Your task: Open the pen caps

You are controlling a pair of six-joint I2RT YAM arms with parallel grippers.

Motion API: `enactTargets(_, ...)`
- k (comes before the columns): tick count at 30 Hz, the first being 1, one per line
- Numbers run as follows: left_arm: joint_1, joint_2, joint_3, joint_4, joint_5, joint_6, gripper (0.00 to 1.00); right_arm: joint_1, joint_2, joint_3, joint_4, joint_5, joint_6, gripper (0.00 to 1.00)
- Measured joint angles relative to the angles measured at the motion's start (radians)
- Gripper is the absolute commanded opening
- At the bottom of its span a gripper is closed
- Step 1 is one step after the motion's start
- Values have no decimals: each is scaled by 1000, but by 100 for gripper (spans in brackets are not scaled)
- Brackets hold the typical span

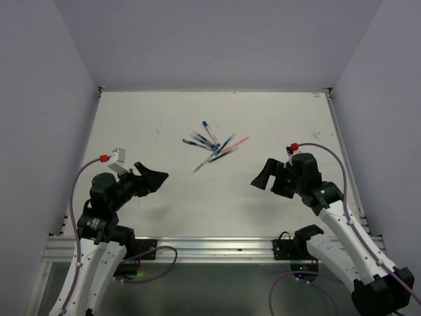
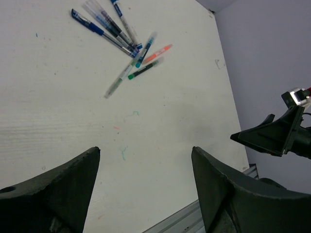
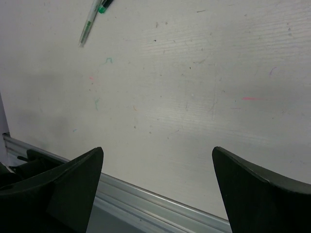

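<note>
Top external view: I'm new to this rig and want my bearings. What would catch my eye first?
A loose heap of pens lies central on the table, mostly blue, with one orange-red pen on its right. The left gripper and right gripper flank it nearer the bases, both open and empty.

White table (image 1: 164, 197), one heap of pens (image 1: 212, 143).
I saw them crossed just beyond its middle, toward the far edge, blue pen caps (image 2: 77, 14) on several, an orange-red pen (image 1: 235, 143) on the right.

White arms (image 1: 348, 230), black joints (image 1: 308, 176), purple cables (image 1: 73, 204)
</note>
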Motion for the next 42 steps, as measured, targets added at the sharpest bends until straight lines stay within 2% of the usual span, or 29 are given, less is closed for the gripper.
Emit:
enactTargets(9, -27, 271, -7, 127, -9, 0, 78, -1, 53, 7, -19, -7, -37, 98)
enactTargets(16, -297, 542, 101, 135, -238, 1, 80, -1, 67, 8, -2, -72, -47, 98)
enactTargets(19, -354, 642, 156, 135, -337, 1, 82, -2, 68, 14, 10, -100, -47, 98)
enactTargets(29, -420, 780, 211, 179, -487, 9, 79, -1, 105, 27, 46, -132, -47, 99)
enactTargets(42, -520, 1027, 300, 328, -637, 169, 81, -2, 130, 67, 72, -167, -43, 98)
